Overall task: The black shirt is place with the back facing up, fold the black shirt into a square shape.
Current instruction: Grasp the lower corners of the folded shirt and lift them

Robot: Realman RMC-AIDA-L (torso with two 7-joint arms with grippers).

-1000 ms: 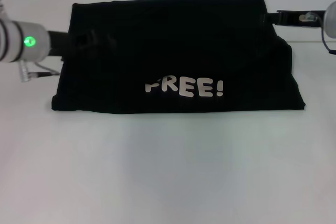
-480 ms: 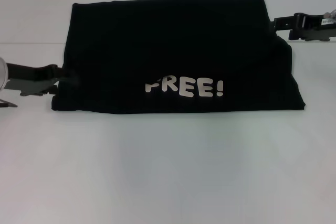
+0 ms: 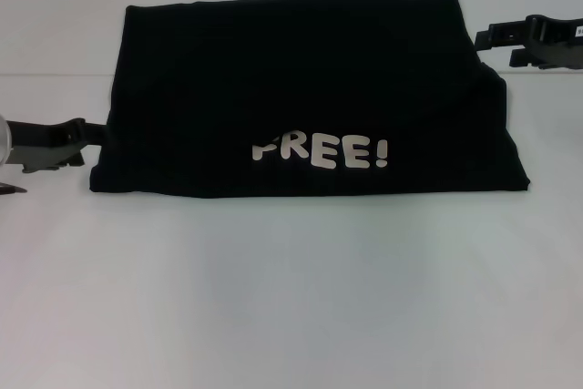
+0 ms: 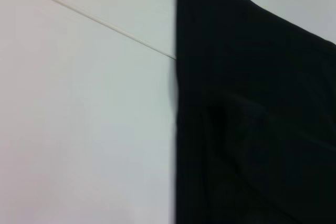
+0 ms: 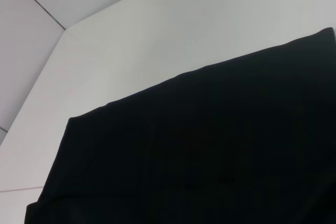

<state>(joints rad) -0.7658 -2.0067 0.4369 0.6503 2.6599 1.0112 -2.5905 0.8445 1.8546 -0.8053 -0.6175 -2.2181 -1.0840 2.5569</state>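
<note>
Shirt status: I see the black shirt (image 3: 301, 88) folded into a wide band across the far middle of the white table (image 3: 291, 298), white "FREE!" lettering (image 3: 321, 151) near its front edge. Left gripper (image 3: 91, 134) sits just beside the shirt's near-left edge, right gripper (image 3: 483, 38) just beside its far-right corner. Can't tell either claw's state from here.

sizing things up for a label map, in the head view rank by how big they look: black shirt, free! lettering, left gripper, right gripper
1. black shirt
2. FREE! lettering
3. left gripper and right gripper: both partly cut off at the frame edges, look alike, so unranked.
</note>
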